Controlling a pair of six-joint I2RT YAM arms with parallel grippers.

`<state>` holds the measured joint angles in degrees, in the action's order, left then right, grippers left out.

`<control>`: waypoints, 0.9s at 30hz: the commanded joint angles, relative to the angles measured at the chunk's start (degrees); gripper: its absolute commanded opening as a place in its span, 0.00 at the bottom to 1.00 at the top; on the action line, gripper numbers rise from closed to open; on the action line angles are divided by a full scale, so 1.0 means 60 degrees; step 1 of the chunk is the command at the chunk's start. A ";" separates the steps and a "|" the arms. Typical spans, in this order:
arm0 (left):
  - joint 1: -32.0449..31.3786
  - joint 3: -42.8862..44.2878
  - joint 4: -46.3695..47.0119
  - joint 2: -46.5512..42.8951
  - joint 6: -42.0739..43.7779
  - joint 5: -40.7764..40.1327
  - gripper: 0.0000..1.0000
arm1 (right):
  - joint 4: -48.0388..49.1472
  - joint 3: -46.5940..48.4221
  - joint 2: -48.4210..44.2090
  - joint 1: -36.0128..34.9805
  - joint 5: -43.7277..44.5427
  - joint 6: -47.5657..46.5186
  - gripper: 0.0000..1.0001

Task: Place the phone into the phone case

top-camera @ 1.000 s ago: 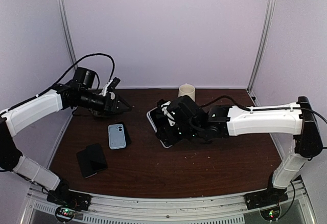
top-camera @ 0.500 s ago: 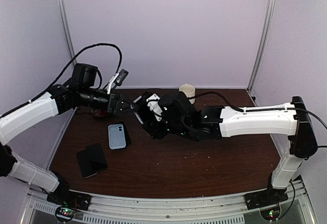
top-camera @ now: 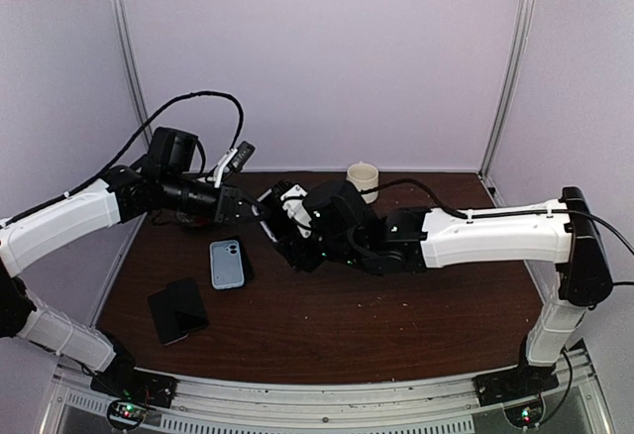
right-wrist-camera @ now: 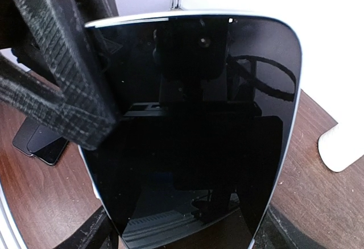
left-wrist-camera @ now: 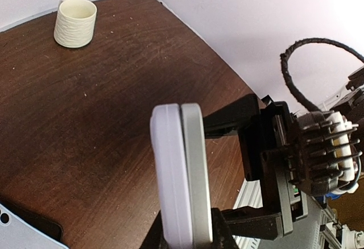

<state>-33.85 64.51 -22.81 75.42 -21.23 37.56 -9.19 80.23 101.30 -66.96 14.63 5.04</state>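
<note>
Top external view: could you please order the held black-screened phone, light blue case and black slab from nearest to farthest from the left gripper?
1. Black-screened phone, between the left gripper's jaws.
2. Light blue case, flat, toward the bases.
3. Black slab, near-left corner.

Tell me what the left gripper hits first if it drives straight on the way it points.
The phone: it stands edge-on between the fingers of the left gripper, held by the right gripper. Just behind it comes the right gripper's black body, though depth there is hard to judge.
</note>
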 commanded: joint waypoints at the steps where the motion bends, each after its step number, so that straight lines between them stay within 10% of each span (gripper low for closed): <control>1: 0.0001 -0.0143 0.0595 -0.0190 0.0194 0.0128 0.05 | 0.0655 0.0386 -0.0013 -0.0091 0.0036 -0.0093 0.37; 5: -0.0087 -0.0257 0.0517 -0.0197 0.0480 0.0302 0.00 | 0.0625 0.0261 -0.0077 -0.0090 0.0010 -0.0100 0.42; 11: -0.0905 -0.0322 -0.0132 -0.0148 0.1664 -0.0807 0.00 | 0.0759 -0.0773 -0.0737 0.0070 -0.0708 0.0083 0.99; 27: -0.3454 -0.0361 -0.0737 0.0568 0.4819 -0.2649 0.00 | 0.3300 -0.5404 -0.4098 0.2312 -0.8669 -0.0635 0.98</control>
<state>-52.42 62.08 -31.70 80.75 1.17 22.13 5.28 48.21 75.79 -52.62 -25.30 4.47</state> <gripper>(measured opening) 0.186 0.994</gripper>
